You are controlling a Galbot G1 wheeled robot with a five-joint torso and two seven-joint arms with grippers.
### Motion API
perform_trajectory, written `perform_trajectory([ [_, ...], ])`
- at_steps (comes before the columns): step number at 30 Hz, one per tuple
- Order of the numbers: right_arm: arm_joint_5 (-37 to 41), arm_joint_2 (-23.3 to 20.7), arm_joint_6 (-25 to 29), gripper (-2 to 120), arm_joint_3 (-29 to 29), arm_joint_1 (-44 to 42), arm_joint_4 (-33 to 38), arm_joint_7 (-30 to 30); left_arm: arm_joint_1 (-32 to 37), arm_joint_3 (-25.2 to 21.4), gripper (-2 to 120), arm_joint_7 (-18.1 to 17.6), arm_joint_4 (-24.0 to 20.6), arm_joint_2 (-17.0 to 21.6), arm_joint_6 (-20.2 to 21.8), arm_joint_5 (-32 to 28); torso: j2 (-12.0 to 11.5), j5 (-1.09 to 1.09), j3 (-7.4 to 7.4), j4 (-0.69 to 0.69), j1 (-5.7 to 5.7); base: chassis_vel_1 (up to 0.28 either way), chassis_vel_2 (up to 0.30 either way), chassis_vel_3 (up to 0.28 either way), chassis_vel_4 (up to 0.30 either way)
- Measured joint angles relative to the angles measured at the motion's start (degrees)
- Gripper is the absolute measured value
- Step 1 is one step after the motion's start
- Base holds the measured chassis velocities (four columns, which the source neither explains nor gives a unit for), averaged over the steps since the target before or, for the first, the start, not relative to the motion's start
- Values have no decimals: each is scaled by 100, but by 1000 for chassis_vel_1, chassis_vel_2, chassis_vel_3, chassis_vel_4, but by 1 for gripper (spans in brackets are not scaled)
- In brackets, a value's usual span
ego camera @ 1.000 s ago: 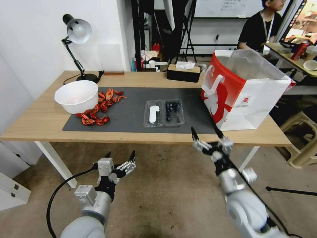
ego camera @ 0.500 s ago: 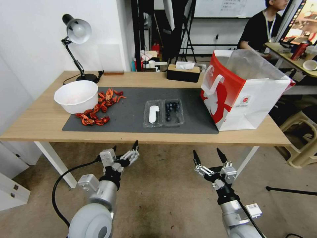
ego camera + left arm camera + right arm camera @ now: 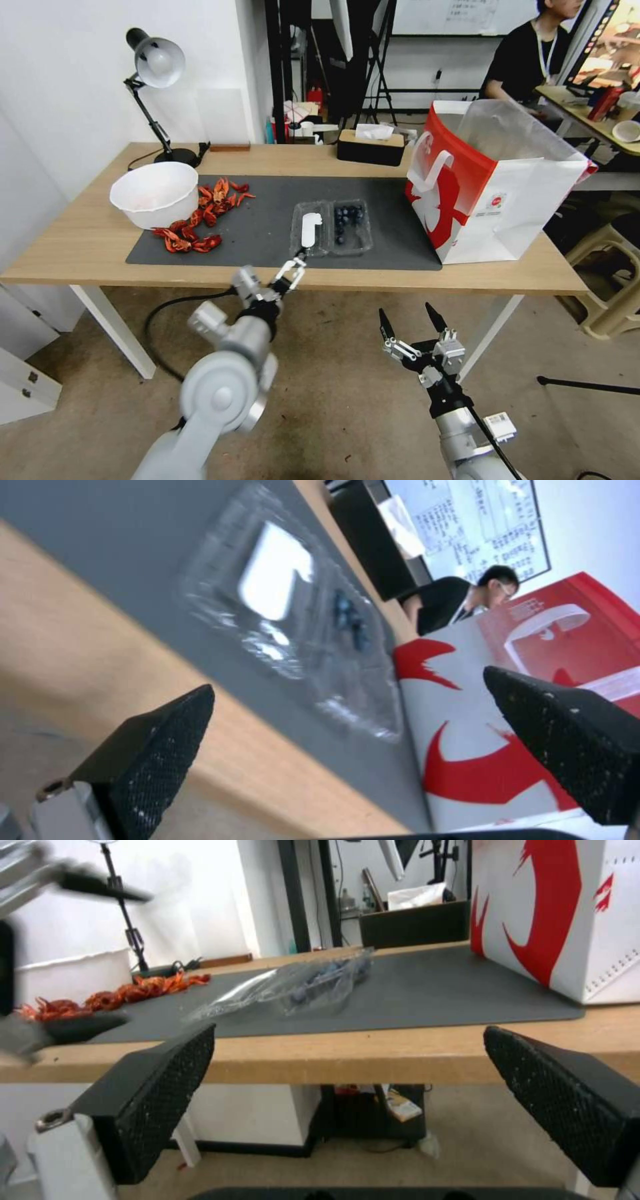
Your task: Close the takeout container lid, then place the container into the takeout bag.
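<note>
Left arm reaches for an open clamshell while the bag waits at the right

Head view: the takeout container (image 3: 331,229) lies flat and open mid-mat, its lid (image 3: 310,230) the left half, blueberries right; the takeout bag (image 3: 492,180) stands just right of the mat, mouth up to receive it. The left gripper (image 3: 290,272) hangs at the table's near edge, the right gripper (image 3: 413,327) low and spread, empty. Left wrist view: fingers wide apart, holding nothing, framing the lid. Right wrist view: the container sits beyond the table (image 3: 413,1050) edge.
</note>
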Motion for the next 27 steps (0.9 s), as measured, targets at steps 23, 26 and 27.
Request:
perform_trajectory([
  [23,-312,272,88,100,70,-97,-145,-14,-1537,814,100,-622,1248,-398,-97,-292,0,0,-1,0,0,0,0,0,0],
  [26,-312,267,89,100,73,-94,-154,-10,-1572,815,100,-640,1309,-410,-98,-298,0,0,-1,0,0,0,0,0,0],
  [27,-312,265,90,100,73,-94,-155,-9,-1586,817,100,-655,1333,-418,-98,-303,0,0,-1,0,0,0,0,0,0],
])
